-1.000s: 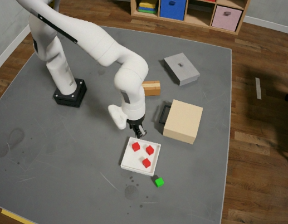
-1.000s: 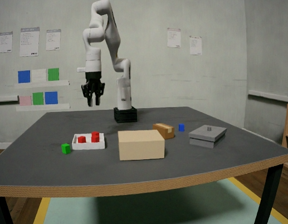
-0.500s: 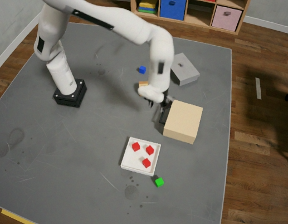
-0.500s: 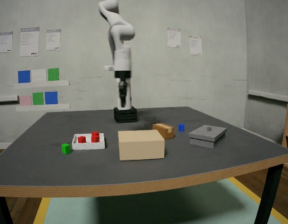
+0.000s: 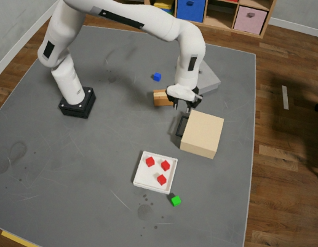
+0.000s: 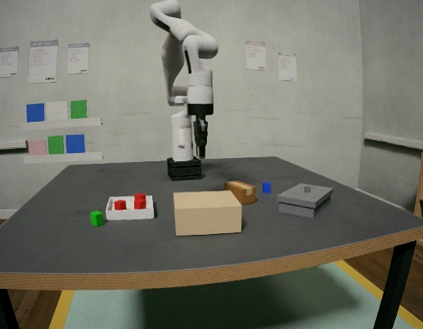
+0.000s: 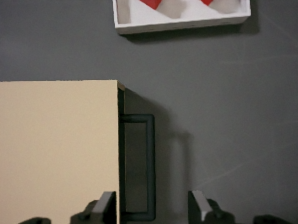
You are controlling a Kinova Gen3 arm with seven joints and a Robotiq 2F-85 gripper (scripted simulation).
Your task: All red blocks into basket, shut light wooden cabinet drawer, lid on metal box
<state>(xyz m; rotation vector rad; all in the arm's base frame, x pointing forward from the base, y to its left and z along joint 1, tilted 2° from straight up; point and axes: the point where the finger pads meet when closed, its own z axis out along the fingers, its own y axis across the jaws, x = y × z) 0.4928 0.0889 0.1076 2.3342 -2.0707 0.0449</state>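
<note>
Three red blocks lie inside the white basket. No other red block shows. The light wooden cabinet has a black drawer handle; its drawer looks shut or nearly so. The grey lid rests on the metal box, partly behind the arm in the top view. My gripper is part-open and empty, pointing down, high above the handle side of the cabinet, its fingers to either side of the handle in the wrist view.
A green block lies outside the basket, near its corner. A brown cardboard box stands between the cabinet and a blue block. The metal box stands beyond the cardboard box, towards the shelves.
</note>
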